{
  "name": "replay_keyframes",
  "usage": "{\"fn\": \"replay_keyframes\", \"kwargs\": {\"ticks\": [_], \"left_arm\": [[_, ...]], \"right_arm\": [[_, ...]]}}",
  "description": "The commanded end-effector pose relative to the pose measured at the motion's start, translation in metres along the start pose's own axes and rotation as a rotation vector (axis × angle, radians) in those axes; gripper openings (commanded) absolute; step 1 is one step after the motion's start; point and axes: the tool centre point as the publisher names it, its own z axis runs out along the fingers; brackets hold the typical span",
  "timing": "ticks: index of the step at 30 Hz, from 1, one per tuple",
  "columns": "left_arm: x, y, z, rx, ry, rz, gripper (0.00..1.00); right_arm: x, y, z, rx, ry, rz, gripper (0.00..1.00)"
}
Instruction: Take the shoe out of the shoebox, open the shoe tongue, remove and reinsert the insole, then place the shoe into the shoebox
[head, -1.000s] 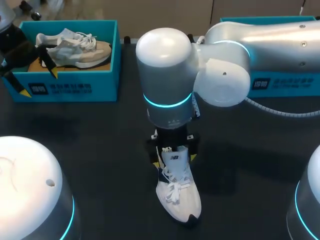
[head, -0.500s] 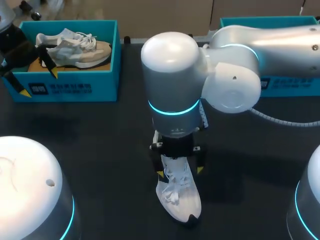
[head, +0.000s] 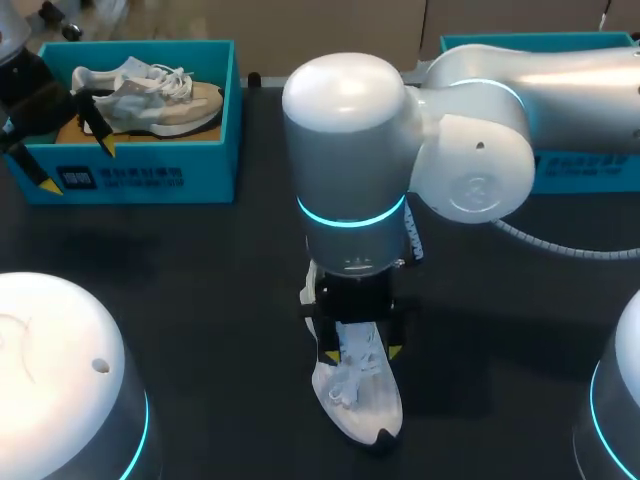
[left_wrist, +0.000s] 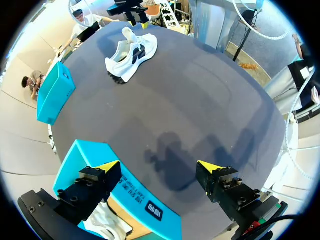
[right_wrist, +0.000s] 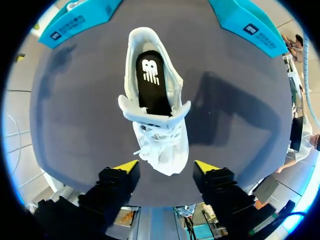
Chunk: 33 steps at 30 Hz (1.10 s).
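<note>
**A:** Where is the white lace-up sneaker (head: 358, 395) sitting?

**B:** It is standing on its sole on the dark tabletop (head: 200, 300), low in the middle of the head view, with its toe pointing at the lower edge. A black insole (right_wrist: 151, 82) is lying inside it, showing through the opening.

**A:** And what is the right hand (right_wrist: 166, 166) doing?

**B:** It is hanging right over the laces with its fingers spread. One yellow tip is showing on each side of the laces, and it is gripping nothing.

**A:** What about the left hand (left_wrist: 159, 166)?

**B:** It is hovering in the upper left of the head view, over the front wall of the teal cardboard shoebox (head: 150, 172). Its fingers are also spread wide and holding nothing. A grey-and-beige sneaker (head: 150, 95) is lying in that box. A second teal box (head: 580, 165) is sitting at the upper right, partly behind the right arm.
</note>
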Motion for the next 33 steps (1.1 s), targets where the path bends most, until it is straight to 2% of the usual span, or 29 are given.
{"fn": "replay_keyframes", "kwargs": {"ticks": [1,8,16,23,28,33], "left_arm": [[0.001,0.0,0.0,-0.003,0.002,0.0,1.0],[0.001,0.0,0.0,-0.003,0.002,0.0,1.0],[0.001,0.0,0.0,-0.003,0.002,0.0,1.0],[0.001,0.0,0.0,-0.003,0.002,0.0,1.0],[0.001,0.0,0.0,-0.003,0.002,0.0,1.0],[0.001,0.0,0.0,-0.003,0.002,0.0,1.0]], "right_arm": [[0.004,-0.009,-0.002,-0.025,-0.005,0.034,0.31],[0.007,0.007,-0.003,-0.041,-0.007,-0.022,0.3],[0.015,0.042,0.0,-0.076,0.006,-0.124,0.31],[0.017,0.072,0.013,-0.093,0.054,-0.194,0.29],[0.015,0.08,0.019,-0.08,0.063,-0.193,0.27],[0.008,0.07,0.01,-0.087,0.037,-0.166,0.27]]}}
